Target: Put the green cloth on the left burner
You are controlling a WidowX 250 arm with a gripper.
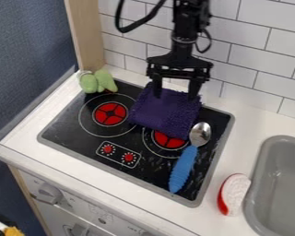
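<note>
Gripper (176, 90), black, two-finger: fingers spread apart at the upper edge of the dark purple, rough-textured cloth (165, 110), released state. Target item, the light green, crumpled cloth (98, 82), lies at the stove corner, beside the red-centred left burner (110, 114). Current step, by judgement: pre-grasp. Next: raise clear of the purple fabric, traverse to the green cloth, lower, close, then transfer to the burner.

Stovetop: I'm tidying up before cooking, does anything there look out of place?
Yes: a purple cloth partly covers the right burner and a blue-handled spoon lies slantwise over that burner's edge, odd places for both. Pale marks beside the spoon may be smears.
</note>
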